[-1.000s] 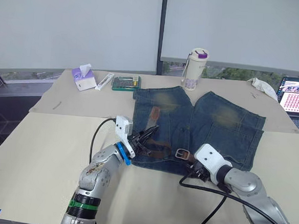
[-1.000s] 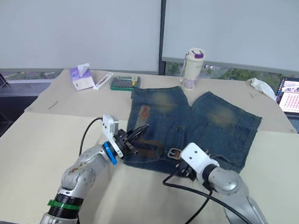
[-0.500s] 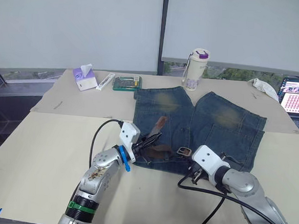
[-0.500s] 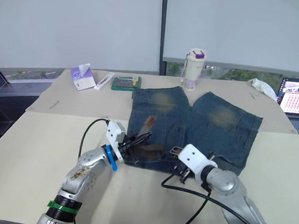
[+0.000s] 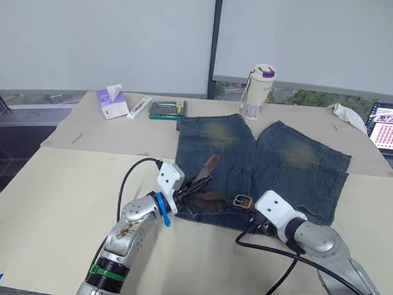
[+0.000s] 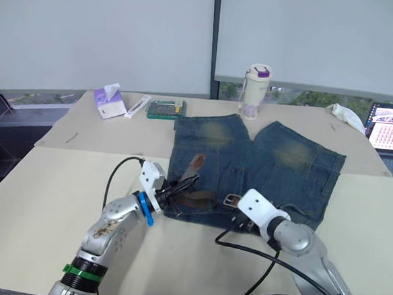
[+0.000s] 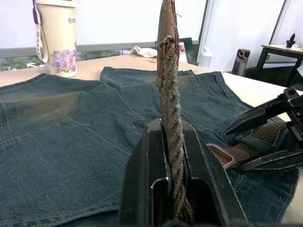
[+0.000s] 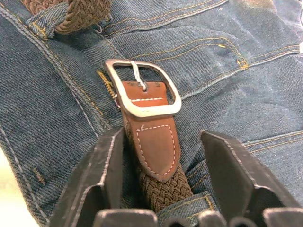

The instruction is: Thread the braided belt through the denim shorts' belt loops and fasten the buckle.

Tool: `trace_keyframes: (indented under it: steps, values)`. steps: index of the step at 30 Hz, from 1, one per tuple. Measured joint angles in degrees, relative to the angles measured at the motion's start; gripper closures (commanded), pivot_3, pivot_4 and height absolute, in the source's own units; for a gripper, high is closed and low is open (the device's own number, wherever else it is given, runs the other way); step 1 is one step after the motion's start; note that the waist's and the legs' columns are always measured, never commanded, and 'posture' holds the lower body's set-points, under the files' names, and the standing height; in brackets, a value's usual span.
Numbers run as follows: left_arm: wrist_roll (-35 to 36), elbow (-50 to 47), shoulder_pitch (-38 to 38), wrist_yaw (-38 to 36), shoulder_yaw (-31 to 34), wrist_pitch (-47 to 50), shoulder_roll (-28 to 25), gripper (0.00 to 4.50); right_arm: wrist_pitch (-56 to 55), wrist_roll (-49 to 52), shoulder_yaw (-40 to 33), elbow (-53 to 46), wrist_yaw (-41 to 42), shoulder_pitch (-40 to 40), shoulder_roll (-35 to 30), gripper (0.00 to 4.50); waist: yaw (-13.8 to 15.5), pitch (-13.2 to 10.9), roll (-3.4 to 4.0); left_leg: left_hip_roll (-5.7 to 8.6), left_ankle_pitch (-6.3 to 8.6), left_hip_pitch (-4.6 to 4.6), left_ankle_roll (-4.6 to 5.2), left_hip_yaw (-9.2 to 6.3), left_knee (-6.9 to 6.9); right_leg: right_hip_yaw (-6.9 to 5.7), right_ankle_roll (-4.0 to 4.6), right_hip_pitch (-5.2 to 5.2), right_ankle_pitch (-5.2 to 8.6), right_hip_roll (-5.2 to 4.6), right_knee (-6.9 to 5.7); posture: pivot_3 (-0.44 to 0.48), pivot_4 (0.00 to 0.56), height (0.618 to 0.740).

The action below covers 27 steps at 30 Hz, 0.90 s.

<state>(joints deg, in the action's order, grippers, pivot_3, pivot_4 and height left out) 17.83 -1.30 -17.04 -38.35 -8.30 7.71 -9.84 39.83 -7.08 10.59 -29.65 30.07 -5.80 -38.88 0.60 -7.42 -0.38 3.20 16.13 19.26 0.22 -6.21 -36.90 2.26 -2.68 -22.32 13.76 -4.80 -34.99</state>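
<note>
Between the released right gripper (image 8: 161, 189) fingers lies the belt just behind the buckle (image 8: 142, 92); left gripper (image 7: 173, 156) grasps the braided belt (image 7: 170, 109).

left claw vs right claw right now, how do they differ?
Left claw is shut on the braided belt, gripping the strap edge-on so its free end stands up over the shorts. Right claw is open, its fingers on either side of the belt just behind the buckle, not pinching it. The left works the tail end, the right the buckle end. Both sit low at the waistband.
</note>
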Motion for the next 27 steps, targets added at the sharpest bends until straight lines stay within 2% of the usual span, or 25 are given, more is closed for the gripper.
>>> trace_keyframes:
  steps: [2,3,6,10,18,21,27]
  values:
    - [0.0,0.0,0.0,0.0,0.0,0.0,0.0,4.5,0.7,0.0,0.0,0.0,-0.3,0.0,0.3,1.83,0.0,0.0,0.0,0.0,0.0,-0.01,0.0,0.0,0.0,0.0,0.0,0.01,0.0,0.0,0.0,0.0,0.15,0.74]
    - [0.0,0.0,0.0,0.0,0.0,0.0,0.0,4.5,0.9,0.0,-0.1,0.0,-0.4,0.0,0.5,2.07,0.0,0.0,0.0,0.0,0.0,-0.01,0.0,0.0,0.0,0.0,0.0,0.01,0.0,0.0,0.0,0.0,0.15,0.74]
    - [0.0,0.0,0.0,0.0,0.0,0.0,0.0,4.5,2.5,0.0,-0.1,-0.1,-0.4,0.1,1.2,2.94,0.0,0.0,0.0,0.0,0.0,-0.01,0.0,0.0,0.0,-0.01,0.0,0.01,0.0,-0.01,0.0,0.0,0.15,0.74]
    - [-0.4,0.0,0.0,-0.1,-0.2,0.0,-0.2,4.5,4.8,0.0,-0.1,-0.8,-0.3,0.3,1.1,4.37,0.1,0.0,0.0,0.02,0.0,-0.01,0.01,-0.02,0.0,-0.02,0.0,0.03,0.0,-0.04,0.0,0.0,0.15,0.74]
    - [-4.6,1.1,0.0,-0.7,-2.5,-1.8,-2.1,4.5,4.5,-0.5,-0.9,-1.4,-2.4,0.3,3.0,4.45,0.0,0.0,-0.04,0.02,0.0,-0.01,0.01,-0.01,0.0,-0.02,0.0,0.01,0.0,-0.03,-0.01,0.0,0.15,0.74]
    - [-8.5,2.6,0.0,0.0,-4.0,-4.0,-2.8,4.5,4.4,2.1,-5.5,-2.0,-4.8,0.7,10.2,4.45,-0.1,0.0,-0.03,-0.02,0.0,0.01,0.0,-0.03,0.02,0.01,0.01,-0.05,0.0,0.01,-0.04,0.0,0.15,0.74]
    - [-16.4,7.1,-1.6,2.3,-7.2,-8.8,-3.5,4.5,4.4,6.8,-10.4,-3.8,-6.9,0.9,17.0,4.45,-0.1,0.0,-0.01,-0.01,0.0,-0.02,0.01,-0.03,0.04,0.01,0.01,-0.06,-0.01,0.04,-0.04,0.0,0.15,0.74]
